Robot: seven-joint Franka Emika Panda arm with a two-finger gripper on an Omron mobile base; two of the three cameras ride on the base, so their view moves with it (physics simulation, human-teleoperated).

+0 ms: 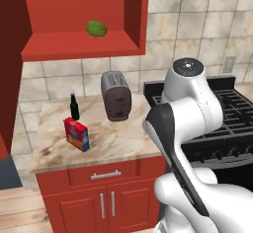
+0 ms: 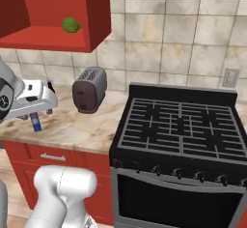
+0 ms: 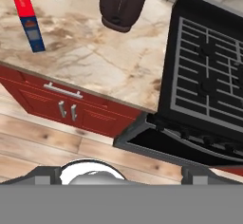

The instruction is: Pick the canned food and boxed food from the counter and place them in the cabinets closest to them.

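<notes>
Box (image 1: 76, 134) stands upright on the counter (image 1: 118, 143), left of the toaster (image 1: 116, 96), near a dark bottle (image 1: 74, 107). Hand (image 2: 41, 107) open, empty, hovering in front of the counter. Best: move forward and left over the box, descend, pinch the narrow sides, avoid the bottle.

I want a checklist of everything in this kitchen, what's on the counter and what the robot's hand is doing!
Surface: marbled counter, no spills seen.
Job's things: boxed food upright near the counter's front left; open red cabinet above it.
Clutter: dark bottle behind the box; toaster towards the stove; green round item on the cabinet shelf.
Hand: hand open, holding nothing, in front of the counter.
Cables: nothing seen.
Surroundings: black stove, tiled wall, wall outlet, wooden floor.
</notes>
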